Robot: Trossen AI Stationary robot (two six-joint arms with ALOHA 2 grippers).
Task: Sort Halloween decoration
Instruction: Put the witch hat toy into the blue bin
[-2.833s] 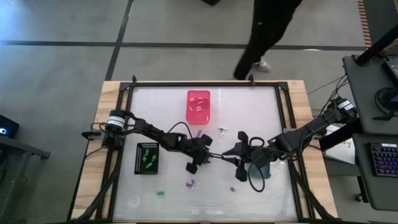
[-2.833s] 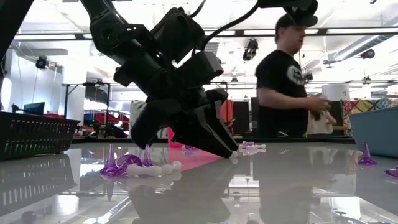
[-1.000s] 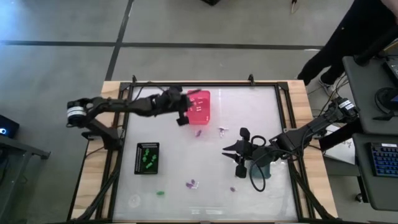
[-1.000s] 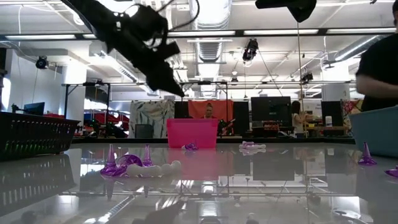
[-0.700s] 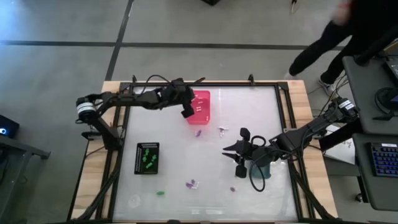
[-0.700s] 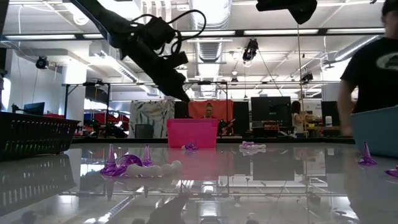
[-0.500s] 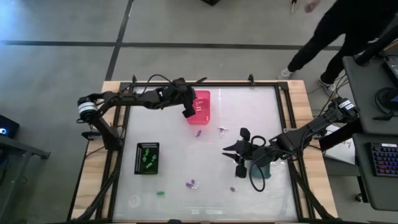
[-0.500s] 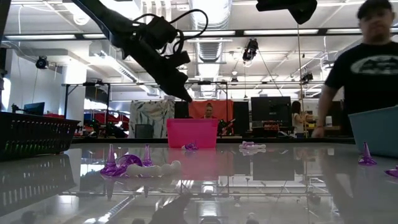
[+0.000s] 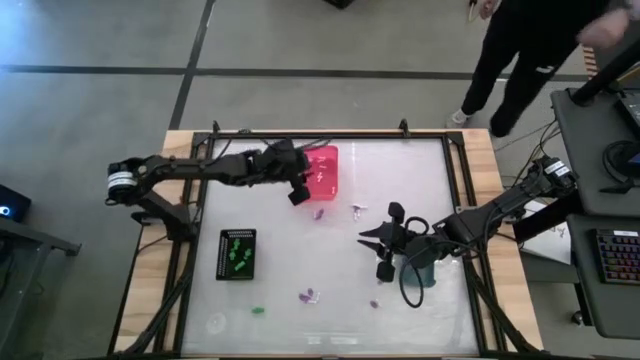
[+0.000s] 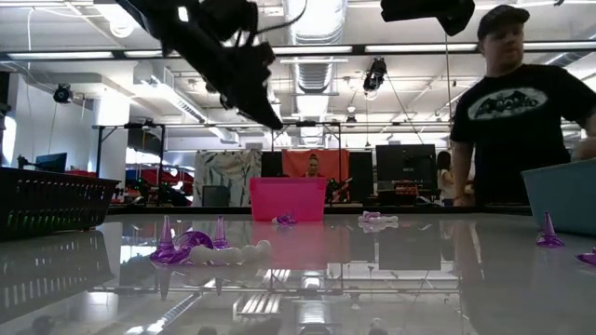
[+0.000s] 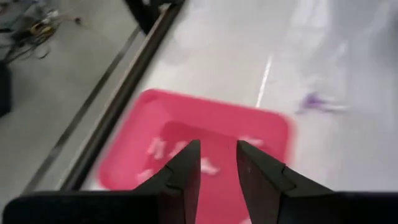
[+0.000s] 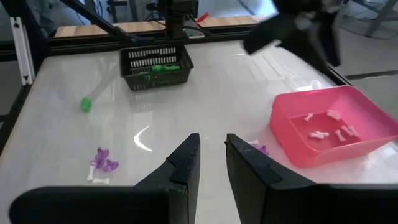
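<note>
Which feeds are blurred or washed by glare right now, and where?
Left wrist view: motion blur smears the pink bin and the white pieces in it. Low view: ceiling lights mirror off the glossy table. Right wrist view: the left gripper is smeared; the black basket reads sharp. High view: mild sheen on the tabletop.

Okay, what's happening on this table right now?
The left hand hangs over the pink bin, which holds white pieces, its fingers apart and empty. The right hand waits mid-table, holding nothing. Purple pieces and a green piece lie loose; the black basket holds green ones.
</note>
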